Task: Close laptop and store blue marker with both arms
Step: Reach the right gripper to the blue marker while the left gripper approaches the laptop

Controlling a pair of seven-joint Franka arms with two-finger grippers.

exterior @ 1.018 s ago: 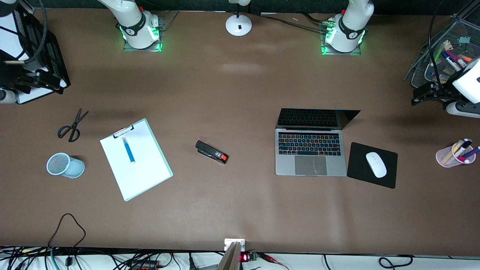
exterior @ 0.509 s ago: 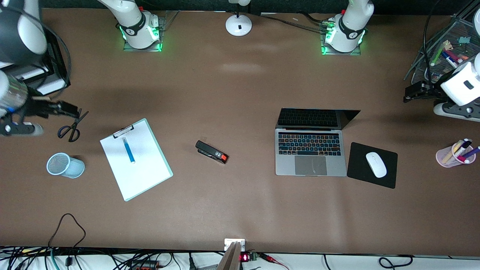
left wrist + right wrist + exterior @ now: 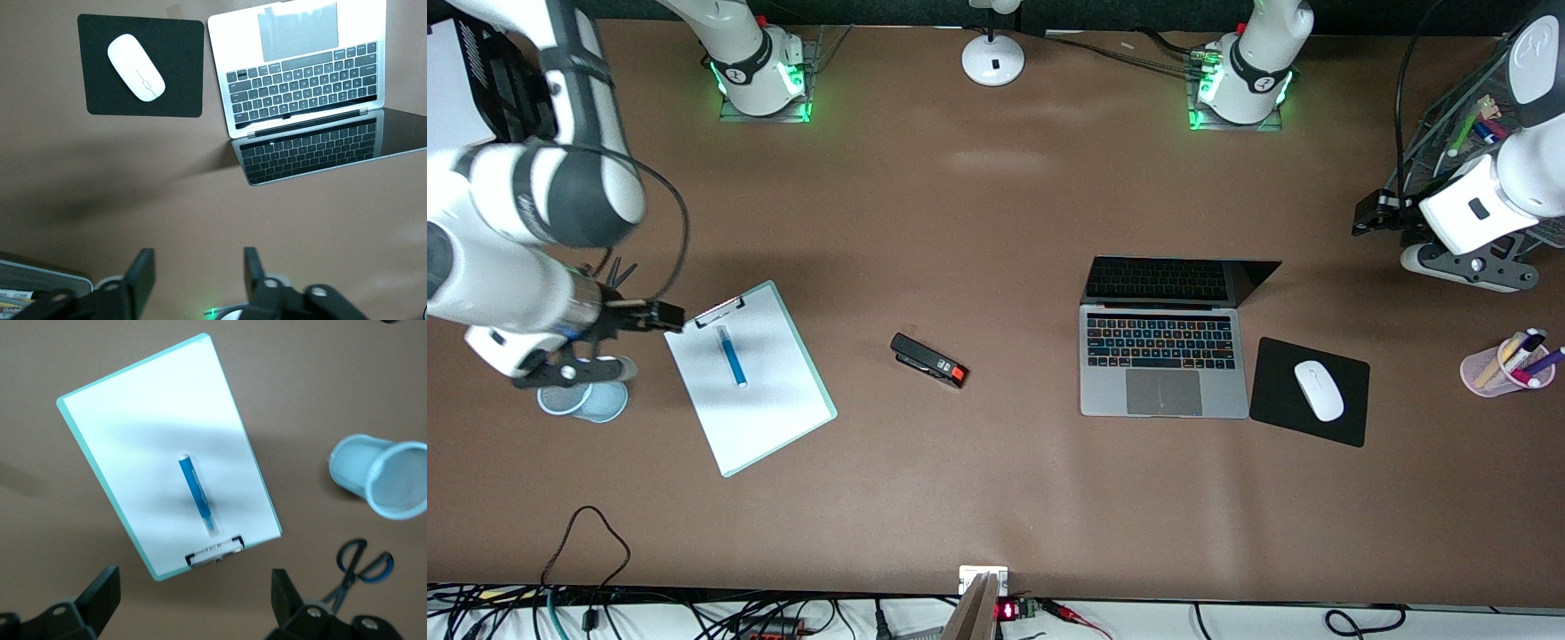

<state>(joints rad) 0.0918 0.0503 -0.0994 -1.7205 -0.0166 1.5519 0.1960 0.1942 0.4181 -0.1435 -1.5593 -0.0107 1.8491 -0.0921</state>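
The laptop (image 3: pixel 1163 356) stands open toward the left arm's end of the table, its dark screen tilted back; the left wrist view shows its keyboard (image 3: pixel 300 73) too. The blue marker (image 3: pixel 732 356) lies on a white clipboard (image 3: pixel 765 400) toward the right arm's end and shows in the right wrist view (image 3: pixel 197 493). My right gripper (image 3: pixel 665 315) hangs over the clipboard's clip corner, open and empty (image 3: pixel 193 597). My left gripper (image 3: pixel 1371 212) hovers over bare table beside the laptop's screen, open with nothing between its fingers (image 3: pixel 197 280).
A light-blue mesh cup (image 3: pixel 587 402) stands upright under the right arm, and scissors (image 3: pixel 357 570) lie beside it. A stapler (image 3: pixel 929 360) sits mid-table. A mouse (image 3: pixel 1319 389) rests on a black pad (image 3: pixel 1343 422). A pink marker cup (image 3: pixel 1507 364) and wire tray (image 3: pixel 1476 124) stand at the left arm's end.
Both arms swung in from the table's ends. The right gripper went from above the scissors to the clipboard's clip corner. The left gripper came toward the laptop and its fingers narrowed.
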